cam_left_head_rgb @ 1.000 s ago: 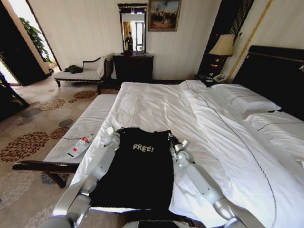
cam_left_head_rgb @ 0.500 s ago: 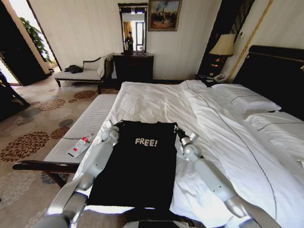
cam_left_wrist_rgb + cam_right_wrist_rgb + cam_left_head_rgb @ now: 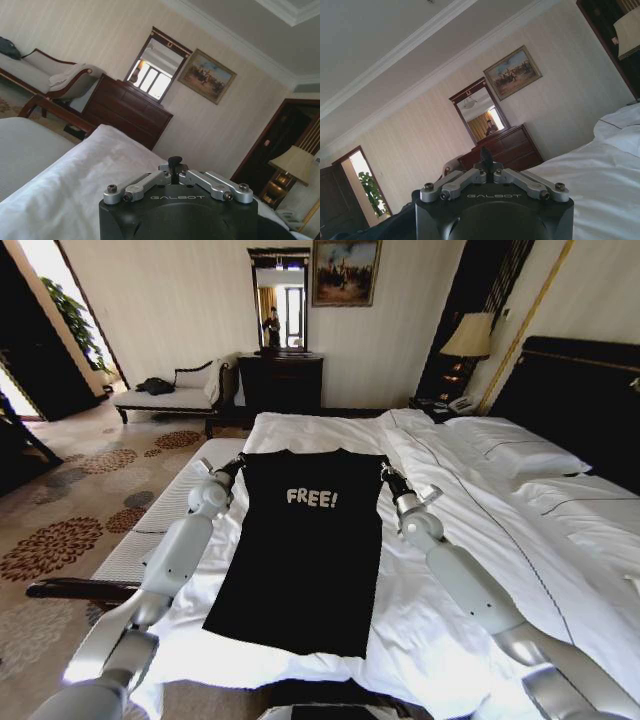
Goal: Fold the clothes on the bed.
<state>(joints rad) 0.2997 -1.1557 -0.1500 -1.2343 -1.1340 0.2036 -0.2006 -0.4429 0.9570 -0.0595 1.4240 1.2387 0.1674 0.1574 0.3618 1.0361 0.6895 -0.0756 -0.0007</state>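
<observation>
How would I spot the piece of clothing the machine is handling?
Find the big white bed filling the room's right side. Over its near end, a black T-shirt hangs stretched between the left gripper and right gripper. White "FREE!" lettering crosses its chest.

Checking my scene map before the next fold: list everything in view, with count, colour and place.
T-shirt: one, black with white "FREE!" lettering, held spread above the bed's foot end.
Bed: one, white linen, dark headboard, ahead and to the right.
Pillows: white, at the headboard.
Bench: one, pale with dark arms, along the bed's left side.
Dresser with mirror: one, dark wood, far wall.
Painting: one, framed, far wall.
Chaise: one, pale, left of the dresser.
Lamp: one, cream shade, by the headboard.
Left pincer: shut on the shirt's left upper corner.
Right pincer: shut on the right upper corner.
</observation>
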